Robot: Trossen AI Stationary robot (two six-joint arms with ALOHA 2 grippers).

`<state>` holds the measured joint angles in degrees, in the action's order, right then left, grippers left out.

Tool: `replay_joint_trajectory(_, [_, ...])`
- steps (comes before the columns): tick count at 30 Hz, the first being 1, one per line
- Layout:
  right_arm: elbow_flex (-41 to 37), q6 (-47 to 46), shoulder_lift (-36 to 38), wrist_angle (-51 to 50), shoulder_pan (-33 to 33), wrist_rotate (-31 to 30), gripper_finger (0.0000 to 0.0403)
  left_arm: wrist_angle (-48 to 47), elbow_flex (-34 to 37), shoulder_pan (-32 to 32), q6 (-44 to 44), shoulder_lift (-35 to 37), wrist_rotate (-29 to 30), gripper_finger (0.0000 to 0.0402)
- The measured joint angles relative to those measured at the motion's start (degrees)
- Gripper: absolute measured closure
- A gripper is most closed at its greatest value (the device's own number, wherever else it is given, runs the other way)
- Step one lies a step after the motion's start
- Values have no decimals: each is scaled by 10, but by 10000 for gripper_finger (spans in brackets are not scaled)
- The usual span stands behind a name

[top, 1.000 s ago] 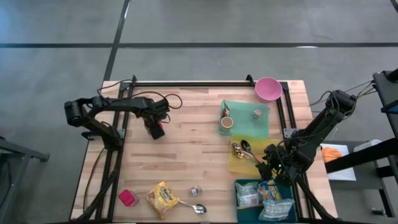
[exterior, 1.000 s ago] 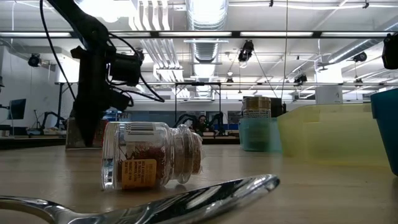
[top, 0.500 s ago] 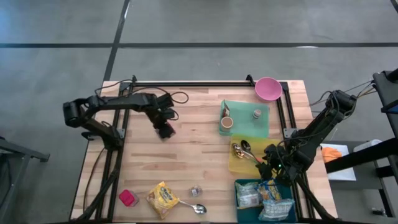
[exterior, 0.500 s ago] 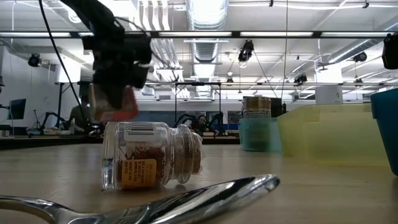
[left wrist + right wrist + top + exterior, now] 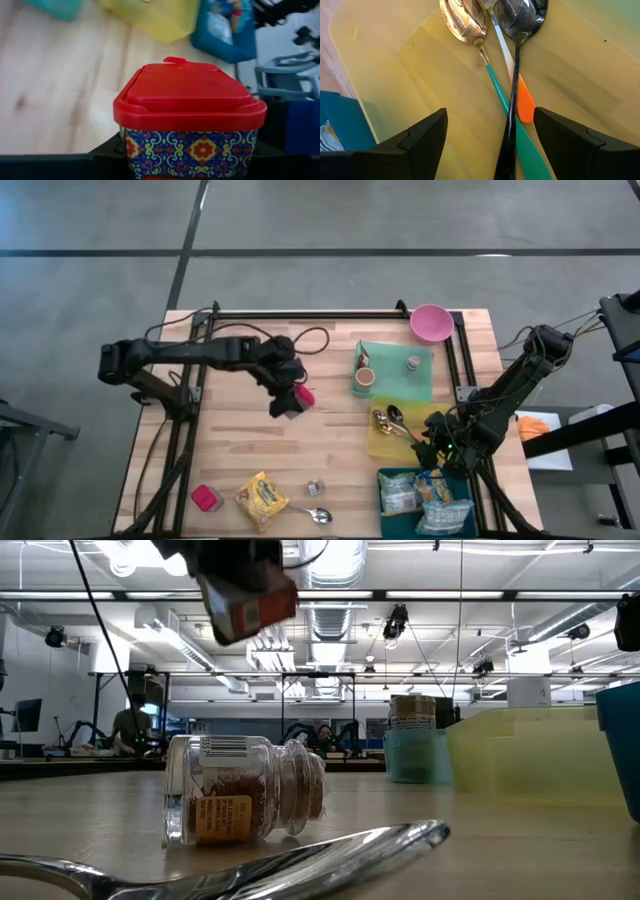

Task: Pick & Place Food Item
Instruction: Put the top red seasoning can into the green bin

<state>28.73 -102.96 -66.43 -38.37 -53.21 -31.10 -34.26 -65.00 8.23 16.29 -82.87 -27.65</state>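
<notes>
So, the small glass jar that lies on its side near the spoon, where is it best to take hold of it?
Probably across the middle of the jar, from straight above. It lies on its side, so the rounded glass body gives two opposite walls at the label; the neck and lid end is narrower. Mind the spoon close beside it. The left tool already carries a red-lidded box, so it is not free now.

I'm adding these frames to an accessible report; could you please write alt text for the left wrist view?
A square container with a red flip-top lid and blue, red and yellow patterned sides fills the frame, held between the left gripper's dark fingers above a light wooden table. Behind it, blurred, sit a yellow plastic tray and a blue bin.
</notes>
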Motion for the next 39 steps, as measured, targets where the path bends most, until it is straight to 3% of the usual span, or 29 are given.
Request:
replay_joint_trajectory(6, [0, 0, 0, 0, 0, 0, 112, 10, -27, -52, 46, 0, 7, 235])
replay_joint_trajectory(12, [0, -3, 0, 0, 0, -1, 112, 67, -23, -80, 170, -5, 31, 235])
replay_joint_trajectory(19, [1, -94, 1, 25, 1, -18, 112, 87, -23, -91, 294, -17, 64, 235])
replay_joint_trajectory(29, [0, -186, 7, 86, 4, -208, 112, 88, -23, -97, 313, -17, 68, 235])
replay_joint_trajectory(39, [0, -141, 8, 191, 7, -214, 112, 87, -22, -97, 256, -17, 36, 235])
